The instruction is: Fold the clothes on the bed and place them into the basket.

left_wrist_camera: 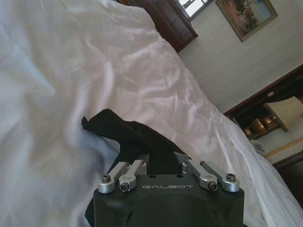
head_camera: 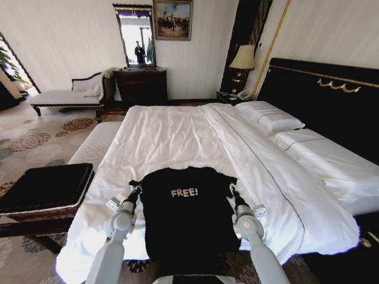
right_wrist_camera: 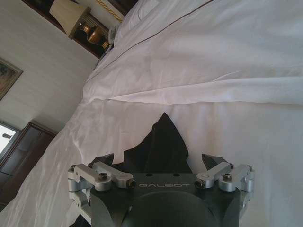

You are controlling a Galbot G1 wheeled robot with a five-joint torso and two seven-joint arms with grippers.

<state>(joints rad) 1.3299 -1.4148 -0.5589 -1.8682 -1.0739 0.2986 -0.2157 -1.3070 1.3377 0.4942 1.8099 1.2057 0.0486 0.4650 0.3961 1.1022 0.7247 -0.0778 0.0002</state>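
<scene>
The basket [head_camera: 44, 186] stands on the dark wooden bench off the bed's [head_camera: 177, 136] left side, near the foot corner. Its black interior holds nothing visible. Its patterned rim sits just beside the hanging sheet.

The left hand [head_camera: 135, 190] is at the T-shirt's [head_camera: 185, 219] left sleeve. In the left wrist view the hand [left_wrist_camera: 163, 163] has black cloth bunched between its fingers [left_wrist_camera: 135, 166], which are opening, with a peak of fabric lifted off the sheet.

The T-shirt lies on the near part of the bed, at the side edge, chest up, white "FREE!" lettering facing the robot. Its lower part drapes over the side edge toward the robot's base. The cloth is black, short-sleeved, mostly flat across the chest.

The right hand [head_camera: 234, 190] is at the right sleeve. In the right wrist view the hand [right_wrist_camera: 161, 161] has a pointed fold of black cloth rising between its fingers [right_wrist_camera: 213, 160], but it is open, not clamped on the sleeve.

Beyond the T-shirt the white sheet runs open to the pillows [head_camera: 269, 115]. A seam line crosses the bedding right of the T-shirt. The black headboard [head_camera: 331, 100] bounds the far right side.
</scene>
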